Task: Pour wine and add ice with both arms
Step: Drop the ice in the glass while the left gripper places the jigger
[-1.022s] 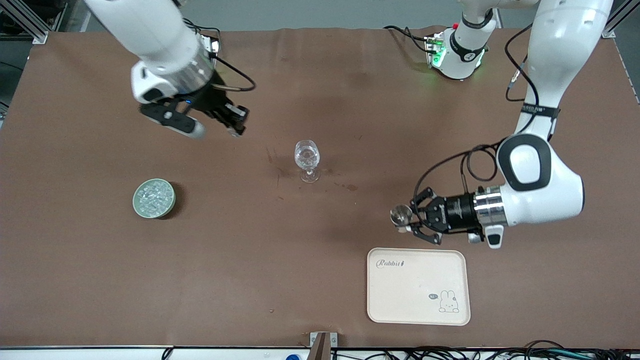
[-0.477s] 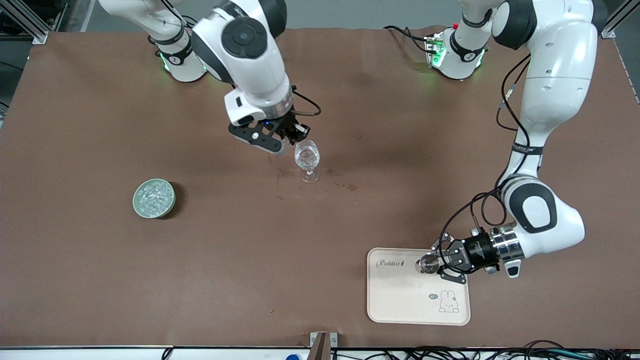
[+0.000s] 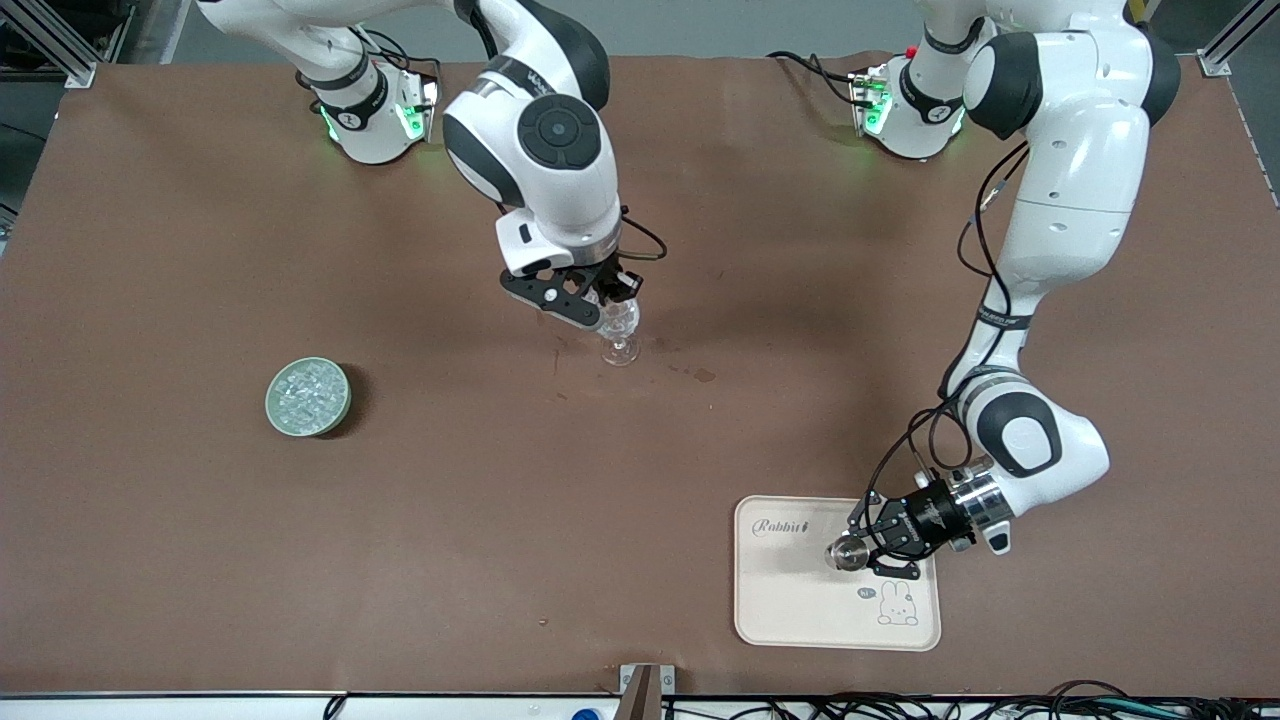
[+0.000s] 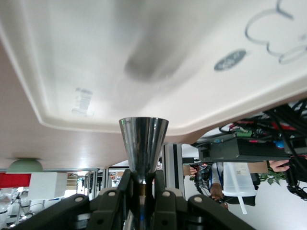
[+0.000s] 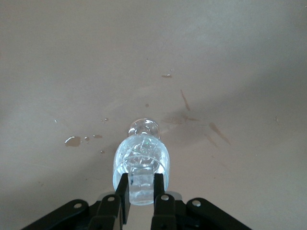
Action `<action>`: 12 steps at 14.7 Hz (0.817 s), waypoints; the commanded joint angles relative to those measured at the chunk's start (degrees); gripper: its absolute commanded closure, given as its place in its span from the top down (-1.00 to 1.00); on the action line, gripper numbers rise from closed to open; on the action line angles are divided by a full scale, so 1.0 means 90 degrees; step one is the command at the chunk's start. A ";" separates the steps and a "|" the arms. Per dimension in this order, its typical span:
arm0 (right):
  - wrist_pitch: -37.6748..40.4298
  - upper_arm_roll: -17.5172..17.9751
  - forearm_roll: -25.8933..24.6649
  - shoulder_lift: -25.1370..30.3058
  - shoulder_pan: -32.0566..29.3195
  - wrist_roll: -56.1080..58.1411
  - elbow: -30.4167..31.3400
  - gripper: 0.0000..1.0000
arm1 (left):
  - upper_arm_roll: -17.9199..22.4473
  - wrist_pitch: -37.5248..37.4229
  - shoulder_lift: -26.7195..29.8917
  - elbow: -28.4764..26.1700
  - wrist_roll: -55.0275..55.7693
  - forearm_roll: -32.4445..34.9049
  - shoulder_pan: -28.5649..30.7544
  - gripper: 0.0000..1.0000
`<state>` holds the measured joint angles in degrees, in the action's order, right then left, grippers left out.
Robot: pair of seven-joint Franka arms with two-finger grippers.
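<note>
Clear ice cube [image 5: 141, 178] sits pinched in the right gripper [image 3: 612, 298] directly above the wine glass [image 3: 620, 345]; left gripper [image 3: 862, 549] clamps a steel jigger [image 3: 843, 553] over the cream tray [image 3: 800, 600], at five o'clock from that glass.

Glossy metal cup [image 4: 143, 143], seemingly plastic tray [image 3: 800, 600]

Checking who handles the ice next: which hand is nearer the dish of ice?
Right. The right hand is over the stemmed glass mid-table, holding an ice cube; the left hand is over the tray, much farther from the dish of ice.
</note>
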<state>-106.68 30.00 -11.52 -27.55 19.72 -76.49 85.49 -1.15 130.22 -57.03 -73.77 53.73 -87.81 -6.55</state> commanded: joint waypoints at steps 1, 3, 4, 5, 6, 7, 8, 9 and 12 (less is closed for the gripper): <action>-0.0245 0.0026 -0.0214 0.0004 0.0006 -0.0193 0.0227 -0.92 | 0.0020 0.0112 -0.0205 0.0218 -0.0363 -0.0379 -0.0044 -0.98; -0.0363 0.0026 -0.0224 -0.0005 0.0044 -0.0251 0.0326 -0.92 | 0.0020 0.0112 -0.0225 0.0180 -0.0501 -0.0603 -0.0034 -0.97; -0.0364 0.0026 -0.0224 -0.0025 0.0045 -0.0251 0.0326 -0.91 | 0.0020 0.0112 -0.0225 0.0170 -0.0550 -0.0720 -0.0024 -0.69; -0.0373 0.0026 -0.0224 -0.0083 0.0054 -0.0251 0.0326 -0.91 | 0.0020 0.0112 -0.0225 0.0150 -0.0570 -0.0857 0.0005 -0.45; -0.0383 0.0026 -0.0233 -0.0093 0.0054 -0.0251 0.0326 -0.90 | 0.0020 0.0112 -0.0216 0.0111 -0.0580 -0.0984 -0.0004 0.29; -0.0383 0.0026 -0.0233 -0.0093 0.0054 -0.0251 0.0326 -0.89 | 0.0030 0.0112 -0.0216 0.0101 -0.0589 -0.1072 -0.0053 0.94; -0.0383 0.0026 -0.0233 -0.0103 0.0054 -0.0251 0.0316 -0.87 | 0.0030 0.0112 -0.0196 0.0082 -0.0667 -0.1083 -0.0044 1.00; -0.0431 0.0026 -0.0224 -0.0132 0.0054 -0.0251 0.0316 -0.84 | 0.0030 0.0102 -0.0157 0.0053 -0.0755 -0.1092 -0.0034 1.00; -0.0461 0.0026 -0.0224 -0.0181 0.0074 -0.0251 0.0316 -0.79 | 0.0030 0.0043 0.0037 -0.0170 -0.0824 -0.1092 0.0064 1.00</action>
<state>-110.11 29.99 -12.28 -29.10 20.16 -77.27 87.94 -1.09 130.68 -58.57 -73.50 47.59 -96.08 -6.30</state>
